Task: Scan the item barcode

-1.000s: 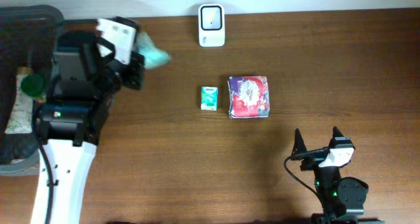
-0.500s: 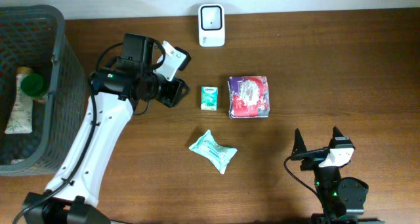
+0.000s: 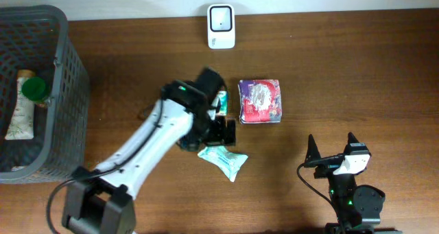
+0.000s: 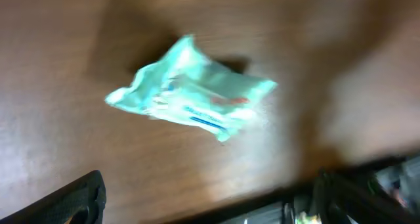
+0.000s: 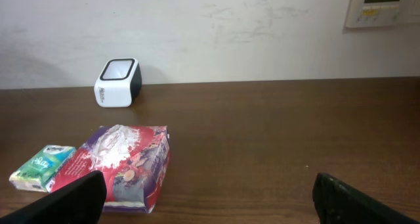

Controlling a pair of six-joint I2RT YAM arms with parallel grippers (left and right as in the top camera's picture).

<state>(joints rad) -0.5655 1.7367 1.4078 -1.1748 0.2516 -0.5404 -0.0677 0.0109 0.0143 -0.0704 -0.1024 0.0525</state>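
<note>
The left claw [image 3: 225, 132], spread wide and empty, hovers with the teal packet [image 3: 223, 158] lying slantwise just ahead of it.

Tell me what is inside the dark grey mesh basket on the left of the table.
A round green lid and a pale printed tube lie in the dark grey mesh basket. Whatever is under the lid is covered.

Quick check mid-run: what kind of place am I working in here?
Likely a mock checkout station indoors: a barcode scanner by the wall, a basket holding goods, and retail items such as a purple pack on a wooden table.
</note>
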